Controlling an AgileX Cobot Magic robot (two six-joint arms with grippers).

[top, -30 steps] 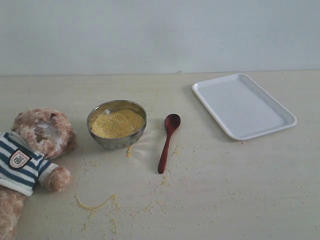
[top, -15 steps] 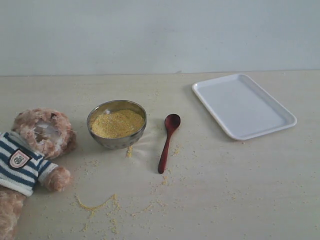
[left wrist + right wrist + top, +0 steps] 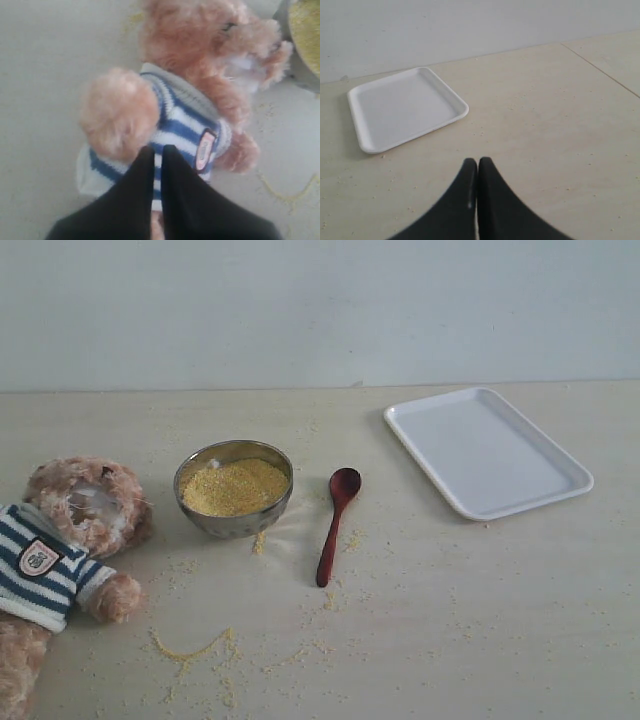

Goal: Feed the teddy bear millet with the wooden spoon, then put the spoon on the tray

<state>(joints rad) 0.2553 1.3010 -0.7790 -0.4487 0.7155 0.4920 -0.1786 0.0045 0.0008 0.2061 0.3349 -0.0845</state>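
The teddy bear lies on its back at the table's left edge in its striped shirt. The wooden spoon rests on the table just right of the steel bowl, which is heaped with millet. The white tray sits at the back right. Neither arm shows in the exterior view. My left gripper hangs shut and empty above the teddy bear, over its shirt. My right gripper is shut over bare table, a way short of the tray.
Loose millet grains are scattered over the table in front of the bowl and round the spoon. A pale wall runs along the table's far edge. A seam in the tabletop shows in the right wrist view.
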